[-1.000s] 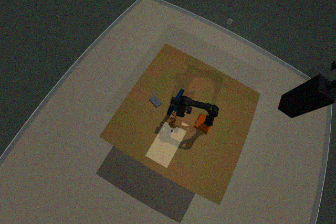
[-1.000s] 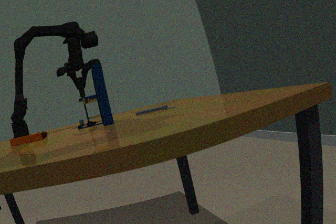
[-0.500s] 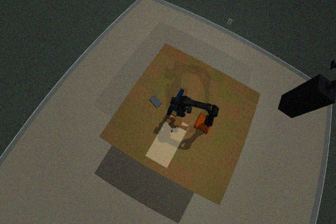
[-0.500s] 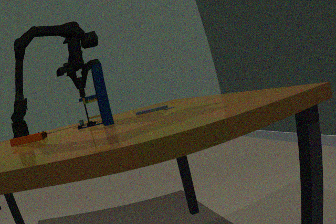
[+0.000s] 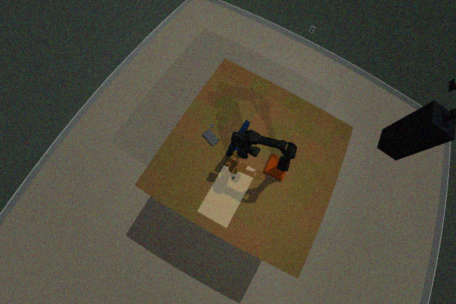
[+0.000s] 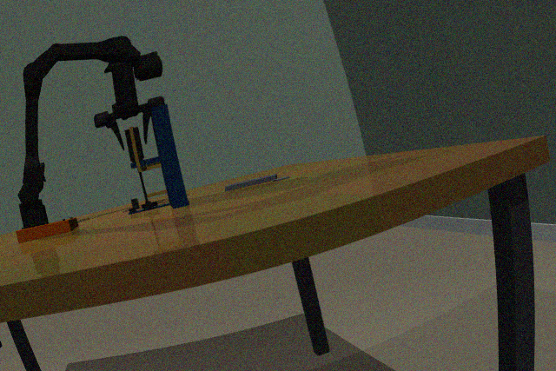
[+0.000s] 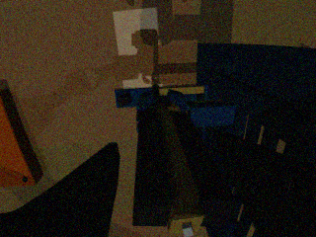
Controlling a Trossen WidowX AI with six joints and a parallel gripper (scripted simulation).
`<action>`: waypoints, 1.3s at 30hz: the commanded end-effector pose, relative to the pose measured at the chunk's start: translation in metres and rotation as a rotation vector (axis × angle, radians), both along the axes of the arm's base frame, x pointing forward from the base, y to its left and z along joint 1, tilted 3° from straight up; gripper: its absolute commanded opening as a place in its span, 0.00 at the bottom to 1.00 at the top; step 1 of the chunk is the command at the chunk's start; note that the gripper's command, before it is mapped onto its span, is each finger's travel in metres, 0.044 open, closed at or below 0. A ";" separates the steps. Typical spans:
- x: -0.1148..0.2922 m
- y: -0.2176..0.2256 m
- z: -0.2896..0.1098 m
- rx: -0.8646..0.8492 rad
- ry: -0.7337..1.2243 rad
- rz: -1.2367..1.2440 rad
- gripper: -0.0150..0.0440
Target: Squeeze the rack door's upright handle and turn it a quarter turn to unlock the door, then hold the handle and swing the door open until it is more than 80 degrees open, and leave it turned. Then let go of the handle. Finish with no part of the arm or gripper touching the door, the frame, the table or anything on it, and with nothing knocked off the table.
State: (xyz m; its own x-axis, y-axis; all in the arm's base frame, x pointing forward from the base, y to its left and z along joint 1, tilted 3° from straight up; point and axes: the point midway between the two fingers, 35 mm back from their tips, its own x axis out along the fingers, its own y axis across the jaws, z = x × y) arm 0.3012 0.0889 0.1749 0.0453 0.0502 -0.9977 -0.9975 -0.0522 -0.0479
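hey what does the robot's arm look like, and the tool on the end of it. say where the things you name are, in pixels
The arm point(image 5: 270, 142) point(image 6: 76, 51) is dark, nearly black, with chunky rounded joints and slimmer links. Its tool point(image 6: 135, 146) has two dark fingers tapering to narrow tips. I see no markings or cables in this dim light.

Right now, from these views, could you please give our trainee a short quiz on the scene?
1. Multiple choice: Which lies nearest the arm's foot?
A) the orange box
B) the grey-blue slab
C) the wall socket

2. True or false: The fingers of the gripper are pressed together.

3. Fill in: In the exterior view, the tall upright panel beside the gripper is coloured ____.

Key: 1 A; 2 false; 3 blue.
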 end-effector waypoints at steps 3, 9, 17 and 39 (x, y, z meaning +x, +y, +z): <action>0.000 0.000 -0.001 0.011 0.016 -0.301 0.73; 0.000 0.000 -0.001 0.024 0.030 -0.598 0.73; 0.000 0.000 -0.001 0.042 0.049 -0.994 0.73; 0.000 0.000 -0.001 0.092 0.102 -2.081 0.73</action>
